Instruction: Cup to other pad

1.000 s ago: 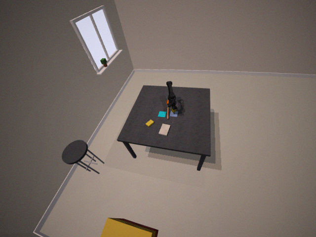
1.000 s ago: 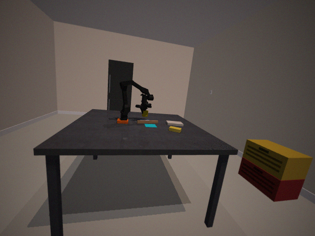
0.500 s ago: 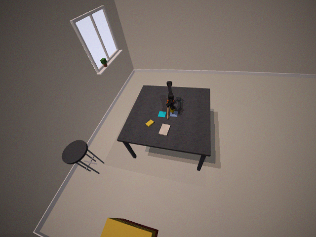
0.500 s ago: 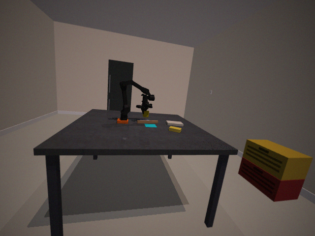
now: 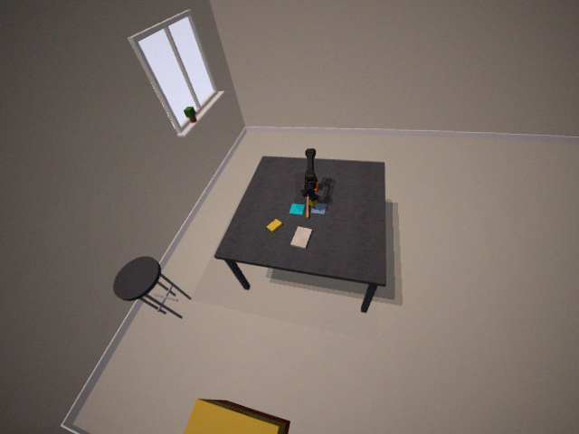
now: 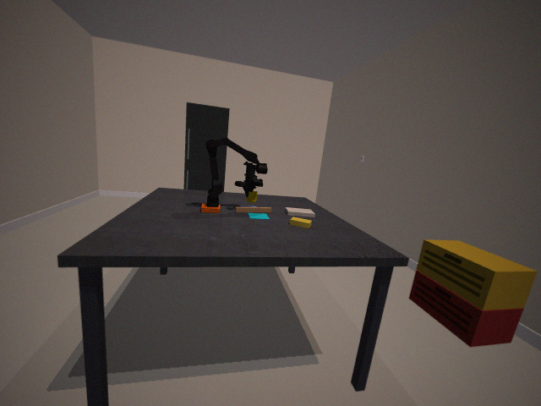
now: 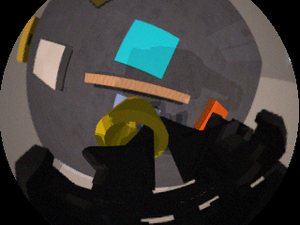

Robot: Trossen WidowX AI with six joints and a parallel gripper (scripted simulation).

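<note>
My gripper (image 7: 156,120) (image 6: 249,191) (image 5: 310,198) is shut on the rim of a yellow cup (image 7: 127,124) (image 6: 251,197) (image 5: 311,202) and holds it upright in the air above the table. A few coloured marbles show inside the cup in the wrist view. The pale blue pad (image 7: 120,100) (image 5: 319,211) lies below the cup, mostly hidden by it. The cyan pad (image 7: 148,48) (image 5: 296,208) (image 6: 259,216) lies beyond a wooden bar (image 7: 138,88) (image 5: 308,208) (image 6: 253,210) that lies between the two pads.
A yellow block (image 5: 274,225) (image 6: 300,222) and a beige slab (image 5: 301,236) (image 6: 300,212) (image 7: 51,64) lie on the dark table (image 5: 355,233) past the pads. The arm's orange base (image 6: 210,208) (image 7: 212,114) stands behind the pads. A yellow-and-red crate (image 6: 473,290) hangs off to the right.
</note>
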